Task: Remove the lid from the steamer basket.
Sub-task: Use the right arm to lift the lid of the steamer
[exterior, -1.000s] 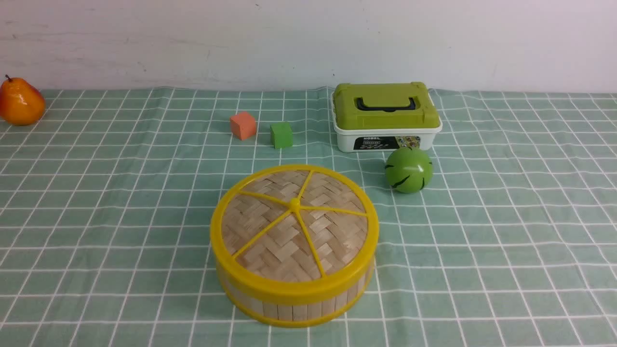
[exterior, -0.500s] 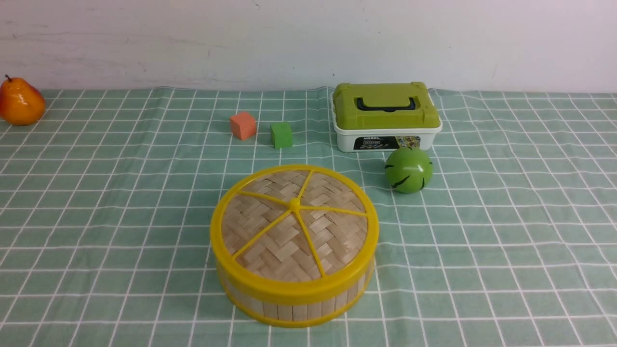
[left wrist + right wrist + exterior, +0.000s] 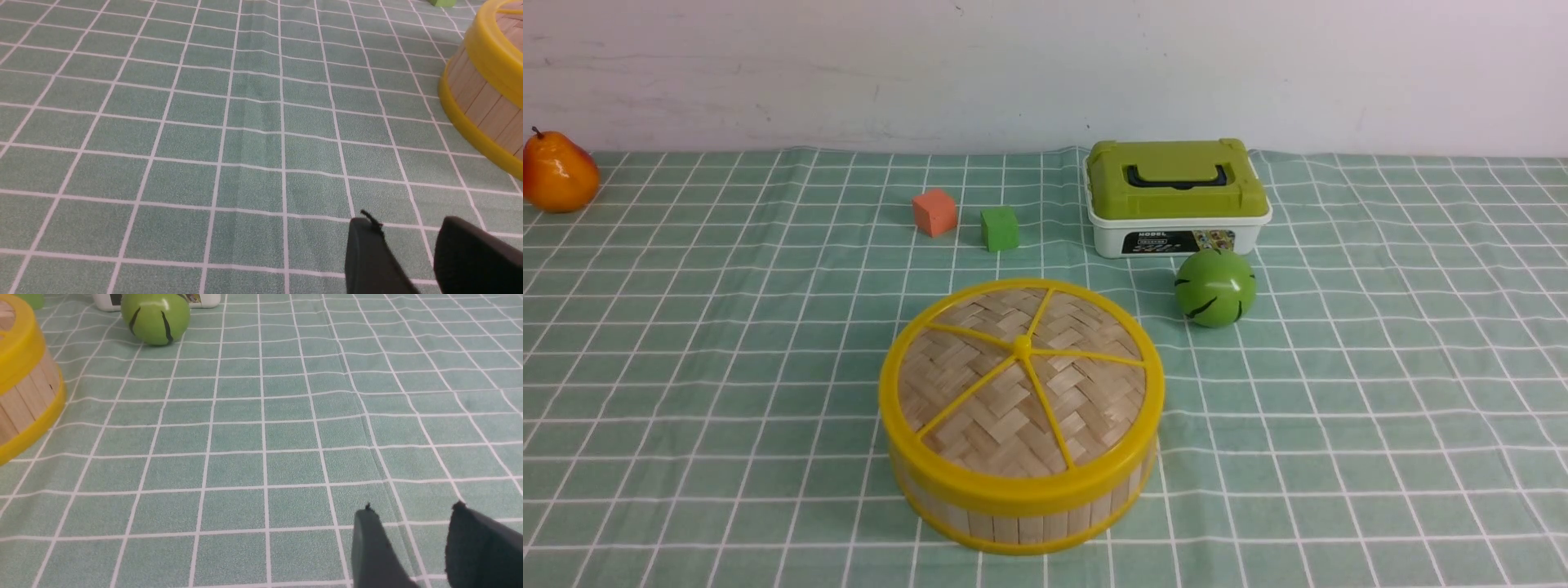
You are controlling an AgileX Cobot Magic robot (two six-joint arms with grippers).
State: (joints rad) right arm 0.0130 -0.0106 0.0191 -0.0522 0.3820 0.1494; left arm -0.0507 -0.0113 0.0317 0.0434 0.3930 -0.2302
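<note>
A plain white wall (image 3: 1045, 73), faintly scuffed and smudged, stands at the back. Up to its foot spreads a green tablecloth (image 3: 686, 367) with a white grid, slightly rippled and creased along fold lines. The light is soft and even, the shadows faint.

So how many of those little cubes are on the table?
2. An orange cube and a green cube sit side by side, apart, beyond the steamer basket and left of the green-topped box. Any behind that box or inside the basket would be hidden.
</note>
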